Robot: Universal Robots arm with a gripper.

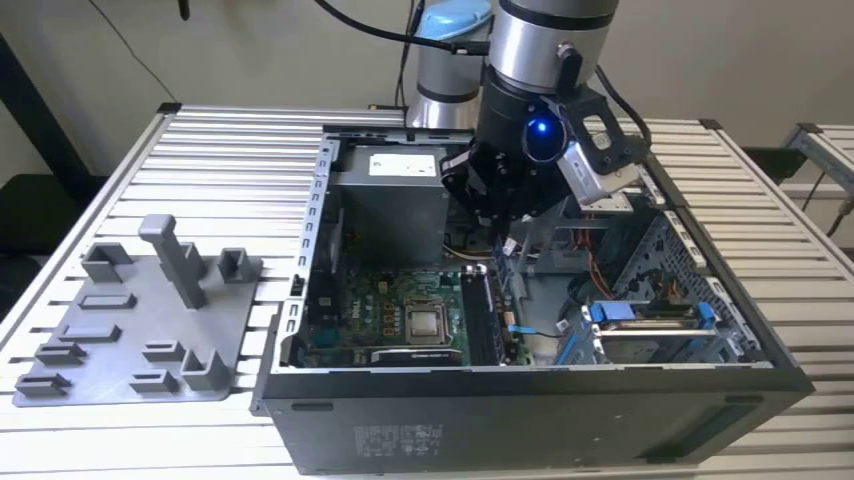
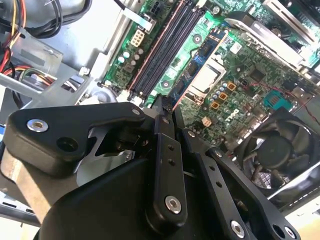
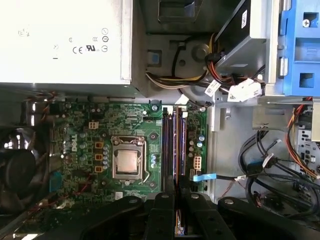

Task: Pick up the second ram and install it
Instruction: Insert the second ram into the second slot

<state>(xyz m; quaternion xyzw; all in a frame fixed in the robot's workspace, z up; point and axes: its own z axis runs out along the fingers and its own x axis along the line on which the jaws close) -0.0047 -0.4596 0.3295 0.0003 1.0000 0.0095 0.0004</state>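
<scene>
My gripper (image 1: pixel 505 235) hangs inside the open computer case (image 1: pixel 534 420), over the motherboard's memory slots (image 3: pixel 167 150). Its fingers (image 3: pixel 162 210) are shut on the second ram (image 3: pixel 180 150), a thin dark stick held on edge and running lengthwise along the slots. In the exterior view the second ram (image 1: pixel 502 262) shows as a bluish strip just under the fingers, slightly above the board. In the second wrist view the gripper (image 2: pixel 167 112) sits closed near one end of the long black slots (image 2: pixel 165 50). Whether the stick touches a slot cannot be told.
A grey plastic holder tray (image 1: pixel 134 330) with an upright post (image 1: pixel 174 260) lies at the exterior view's left. Inside the case are the power supply (image 1: pixel 387 200), the CPU socket (image 1: pixel 427 322), a black fan (image 2: pixel 280 150), a blue drive bracket (image 1: pixel 647 315) and loose cables (image 3: pixel 270 165).
</scene>
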